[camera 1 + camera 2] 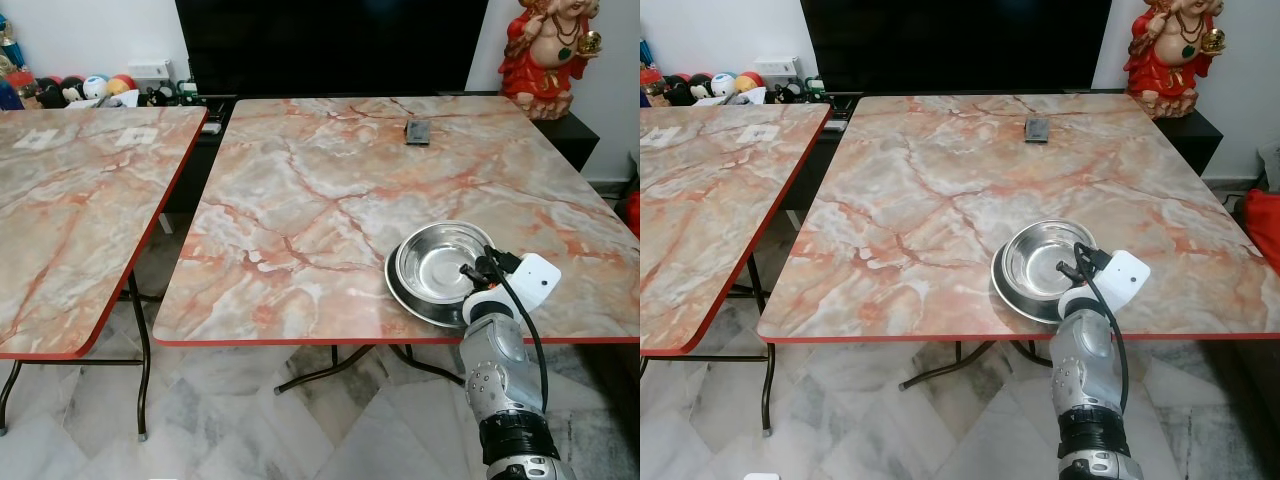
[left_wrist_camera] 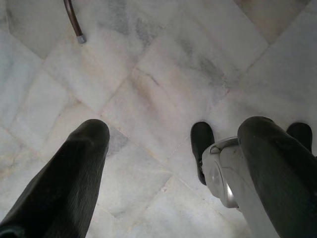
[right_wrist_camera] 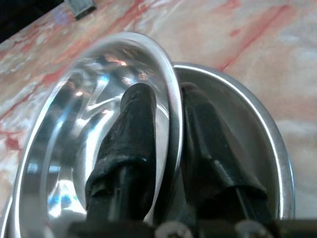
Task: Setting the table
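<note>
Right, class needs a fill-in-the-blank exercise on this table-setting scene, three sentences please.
1. The right gripper is shut on the rim of the steel ____.
2. The bowl sits on a steel ____.
3. The left gripper hangs open above the marble ____.

Missing words: bowl; plate; floor

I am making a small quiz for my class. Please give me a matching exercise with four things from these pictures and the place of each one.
Things:
1. steel bowl
2. plate
3. small grey box
4. red statue

Places:
A. far side of the table
B. on a dark cabinet behind the table's far right corner
C. under the bowl
D. rim pinched by the right hand

Pairs: 1-D, 2-C, 3-A, 4-B
</note>
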Robot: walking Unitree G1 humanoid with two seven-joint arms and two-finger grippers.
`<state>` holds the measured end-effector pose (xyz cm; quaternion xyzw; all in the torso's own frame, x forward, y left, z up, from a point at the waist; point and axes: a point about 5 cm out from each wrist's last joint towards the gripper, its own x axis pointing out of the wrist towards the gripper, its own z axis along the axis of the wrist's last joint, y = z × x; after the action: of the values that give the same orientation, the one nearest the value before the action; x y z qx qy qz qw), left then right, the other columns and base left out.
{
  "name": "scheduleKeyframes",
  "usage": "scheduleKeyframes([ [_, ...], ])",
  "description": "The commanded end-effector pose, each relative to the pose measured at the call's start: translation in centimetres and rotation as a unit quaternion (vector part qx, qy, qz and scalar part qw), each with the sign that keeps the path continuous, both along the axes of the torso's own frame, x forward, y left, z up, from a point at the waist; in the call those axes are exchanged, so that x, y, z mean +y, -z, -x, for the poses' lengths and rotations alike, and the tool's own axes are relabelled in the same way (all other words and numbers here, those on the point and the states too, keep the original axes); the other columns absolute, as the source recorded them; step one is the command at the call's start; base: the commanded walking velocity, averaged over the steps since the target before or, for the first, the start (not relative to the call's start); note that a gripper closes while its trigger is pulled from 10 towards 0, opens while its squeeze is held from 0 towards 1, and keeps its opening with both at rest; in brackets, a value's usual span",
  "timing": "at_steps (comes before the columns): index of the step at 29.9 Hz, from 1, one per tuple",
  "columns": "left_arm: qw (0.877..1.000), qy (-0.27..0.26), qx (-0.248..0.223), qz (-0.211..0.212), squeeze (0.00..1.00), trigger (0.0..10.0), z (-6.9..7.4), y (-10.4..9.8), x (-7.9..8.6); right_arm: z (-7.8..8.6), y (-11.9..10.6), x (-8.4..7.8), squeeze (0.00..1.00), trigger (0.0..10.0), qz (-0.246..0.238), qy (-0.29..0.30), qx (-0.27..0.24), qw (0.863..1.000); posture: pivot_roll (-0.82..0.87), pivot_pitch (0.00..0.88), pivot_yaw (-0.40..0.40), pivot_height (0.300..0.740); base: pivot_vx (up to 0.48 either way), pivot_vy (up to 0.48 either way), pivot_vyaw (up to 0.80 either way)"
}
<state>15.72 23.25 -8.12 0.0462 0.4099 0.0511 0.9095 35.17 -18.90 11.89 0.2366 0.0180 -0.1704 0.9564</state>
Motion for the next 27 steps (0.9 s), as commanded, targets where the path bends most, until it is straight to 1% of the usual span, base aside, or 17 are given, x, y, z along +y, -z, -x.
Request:
scheduleKeyframes([
  [1, 1.000, 0.001, 0.018, 0.001, 0.00, 10.0, 0.8, 0.4, 0.1, -0.3, -0.2, 0.3, 0.49, 10.0, 0.004, -0.006, 0.000, 1.000, 0.00, 0.090, 0.027, 0.740, 0.000, 0.000, 0.00],
  [2, 1.000, 0.002, 0.019, 0.001, 0.00, 10.0, 0.8, 0.4, 0.1, -0.2, -0.1, 0.3, 0.43, 10.0, 0.004, -0.005, 0.001, 1.000, 0.00, 0.091, 0.028, 0.740, 0.000, 0.000, 0.00],
  [3, 1.000, 0.002, 0.018, 0.001, 0.00, 10.0, 0.8, 0.4, 0.1, -0.2, -0.1, 0.3, 0.43, 10.0, 0.004, -0.005, 0.002, 1.000, 0.00, 0.091, 0.028, 0.740, 0.000, 0.000, 0.00],
  [5, 1.000, 0.002, 0.018, 0.001, 0.00, 10.0, 0.8, 0.4, 0.1, -0.2, -0.1, 0.2, 0.46, 10.0, 0.005, -0.003, 0.001, 1.000, 0.00, 0.090, 0.028, 0.740, 0.000, 0.000, 0.00],
  [6, 1.000, 0.002, 0.018, 0.001, 0.00, 10.0, 0.8, 0.4, 0.1, -0.2, -0.1, 0.2, 0.62, 10.0, 0.006, -0.002, 0.000, 1.000, 0.00, 0.090, 0.028, 0.740, 0.000, 0.000, 0.00],
  [7, 1.000, 0.002, 0.017, 0.001, 0.00, 10.0, 0.8, 0.4, 0.1, -0.3, -0.1, 0.2, 0.75, 10.0, 0.006, -0.002, -0.001, 1.000, 0.00, 0.090, 0.028, 0.740, 0.000, 0.000, 0.00],
  [8, 1.000, 0.002, 0.017, 0.001, 0.00, 10.0, 0.8, 0.3, 0.1, -0.3, -0.1, 0.1, 0.75, 10.0, 0.005, -0.002, -0.002, 1.000, 0.00, 0.090, 0.028, 0.740, 0.000, 0.000, 0.00],
  [9, 1.000, 0.002, 0.017, 0.001, 0.00, 10.0, 0.7, 0.3, 0.1, -0.3, -0.2, 0.1, 0.77, 10.0, 0.006, -0.002, -0.003, 1.000, 0.00, 0.090, 0.028, 0.740, 0.000, 0.000, 0.00],
  [10, 1.000, 0.002, 0.017, 0.001, 0.00, 10.0, 0.7, 0.3, 0.1, -0.3, -0.2, 0.1, 0.75, 10.0, 0.006, -0.001, -0.003, 1.000, 0.00, 0.090, 0.028, 0.740, 0.000, 0.000, 0.00],
  [11, 1.000, 0.002, 0.017, 0.001, 0.00, 10.0, 0.7, 0.3, 0.1, -0.3, -0.3, 0.0, 0.59, 10.0, 0.010, 0.004, -0.005, 1.000, 0.00, 0.088, 0.026, 0.740, 0.000, 0.000, 0.00],
  [12, 1.000, 0.002, 0.017, 0.001, 0.00, 10.0, 0.7, 0.3, 0.1, -0.3, -0.3, 0.0, 0.59, 10.0, 0.010, 0.004, -0.005, 1.000, 0.00, 0.088, 0.026, 0.740, 0.000, 0.000, 0.00],
  [13, 1.000, 0.002, 0.017, 0.001, 0.00, 10.0, 0.7, 0.3, 0.1, -0.3, -0.4, -0.1, 0.50, 10.0, 0.013, 0.008, -0.007, 1.000, 0.00, 0.088, 0.026, 0.740, 0.000, 0.000, 0.00],
  [14, 1.000, 0.001, 0.017, 0.002, 0.00, 10.0, 0.7, 0.3, 0.0, -0.3, -0.5, -0.2, 0.15, 10.0, 0.019, 0.012, -0.008, 1.000, 0.00, 0.088, 0.026, 0.740, 0.000, 0.000, 0.00],
  [15, 1.000, 0.001, 0.016, 0.002, 0.00, 10.0, 0.7, 0.3, 0.0, -0.2, -0.6, -0.4, 0.00, 10.0, 0.027, 0.017, -0.008, 0.999, 0.00, 0.087, 0.026, 0.740, 0.000, 0.000, 0.00],
  [20, 1.000, 0.001, 0.016, 0.003, 0.00, 10.0, 0.7, 0.4, 0.0, 0.0, -0.4, -1.0, 0.00, 10.0, 0.033, 0.027, -0.003, 0.999, 0.00, 0.088, 0.024, 0.740, 0.000, 0.000, 0.00],
  [23, 1.000, 0.000, 0.016, 0.003, 0.00, 10.0, 0.7, 0.4, -0.1, 0.1, -0.5, -1.0, 0.00, 10.0, 0.034, 0.027, -0.003, 0.999, 0.00, 0.089, 0.023, 0.740, 0.000, 0.000, 0.00],
  [27, 1.000, -0.001, 0.014, 0.004, 0.00, 10.0, 0.7, 0.4, -0.1, 0.6, -0.6, -1.3, 0.00, 10.0, 0.052, 0.036, -0.005, 0.998, 0.00, 0.088, 0.017, 0.740, 0.000, 0.000, 0.00],
])
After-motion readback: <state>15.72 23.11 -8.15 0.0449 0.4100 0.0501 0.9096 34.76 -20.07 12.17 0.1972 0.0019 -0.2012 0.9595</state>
